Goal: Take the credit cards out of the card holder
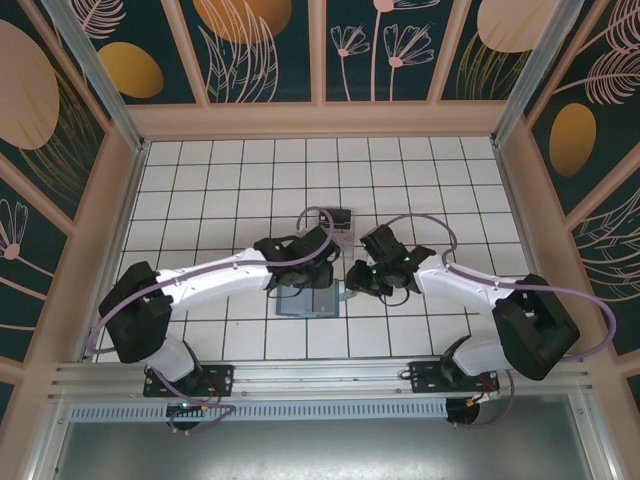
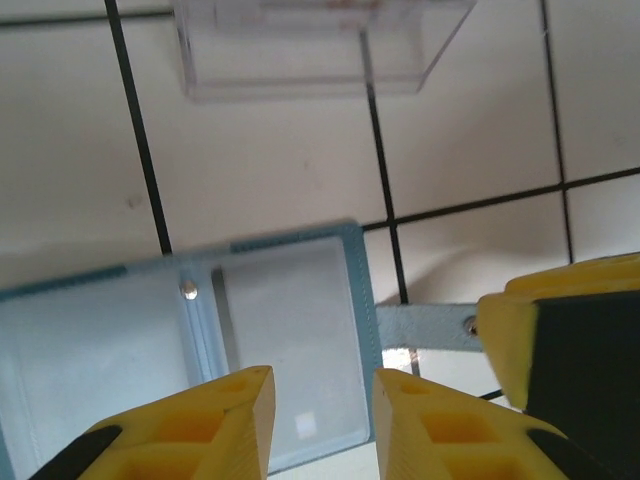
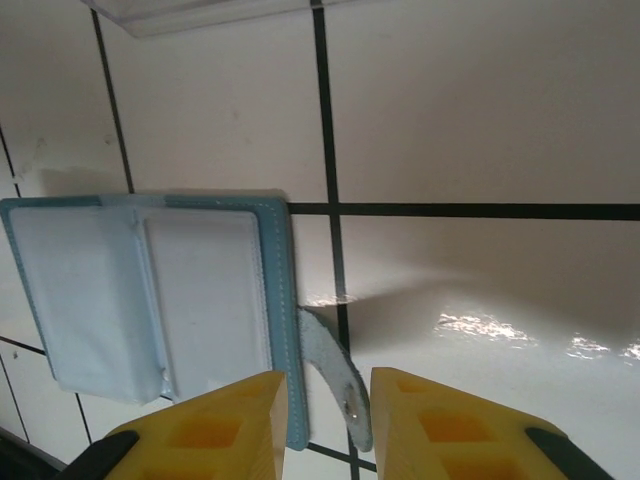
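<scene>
1. Card holder (image 1: 308,300) lies open toward the table's (image 1: 200,180) near edge, long axis left-right.
2. Left gripper (image 2: 322,385), fingers slightly parted and empty, hovers above its right half.
3. Right gripper (image 3: 328,385), likewise parted, straddles the strap tab (image 3: 332,365).

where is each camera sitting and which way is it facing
Top external: fixed above and behind the bases, looking down on the tiled table; left arm and right arm meet over the card holder.
Left wrist: on the left arm, looking down past the left tool at the open card holder and the clear plastic tray.
Right wrist: on the right arm, looking down past the right tool at the strap tab.
Shared: both wrist views show the card holder, strap tab and clear plastic tray.
</scene>
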### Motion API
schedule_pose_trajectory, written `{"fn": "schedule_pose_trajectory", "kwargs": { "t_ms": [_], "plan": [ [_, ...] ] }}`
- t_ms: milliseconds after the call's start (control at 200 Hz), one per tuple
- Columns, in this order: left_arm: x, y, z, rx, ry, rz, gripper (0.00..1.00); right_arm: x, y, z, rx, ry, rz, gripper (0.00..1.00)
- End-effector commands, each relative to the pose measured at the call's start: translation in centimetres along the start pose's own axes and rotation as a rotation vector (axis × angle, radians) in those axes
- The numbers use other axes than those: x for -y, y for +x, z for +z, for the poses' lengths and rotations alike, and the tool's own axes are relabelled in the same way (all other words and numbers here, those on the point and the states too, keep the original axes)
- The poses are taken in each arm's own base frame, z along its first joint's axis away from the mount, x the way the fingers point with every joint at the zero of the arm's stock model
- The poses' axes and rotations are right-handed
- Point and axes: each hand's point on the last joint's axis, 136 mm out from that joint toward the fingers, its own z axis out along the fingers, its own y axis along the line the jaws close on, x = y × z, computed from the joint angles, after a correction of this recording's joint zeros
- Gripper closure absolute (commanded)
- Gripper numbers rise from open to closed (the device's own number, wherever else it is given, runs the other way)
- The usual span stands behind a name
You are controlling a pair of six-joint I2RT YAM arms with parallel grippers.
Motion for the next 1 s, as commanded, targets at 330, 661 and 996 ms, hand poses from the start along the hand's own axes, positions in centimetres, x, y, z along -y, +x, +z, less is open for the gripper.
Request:
{"fn": "schedule_pose_trajectory", "kwargs": {
  "t_ms": [330,661,996],
  "plan": [
    [-1.3,2.8,4.1,-0.056,-0.214,-0.081,0.6,3.3,-2.0,-3.4,0.173,0.028,0.078,0.71],
    [-0.4,2.6,5.3,-0.075,-0.226,-0.068,0.58,4.6,-2.1,-4.0,0.172,0.023,0.09,0.71],
    [-1.7,3.8,6.7,-0.119,-0.288,-0.051,0.57,4.8,-1.7,-4.2,0.163,0.024,0.076,0.73]
  ]
}}
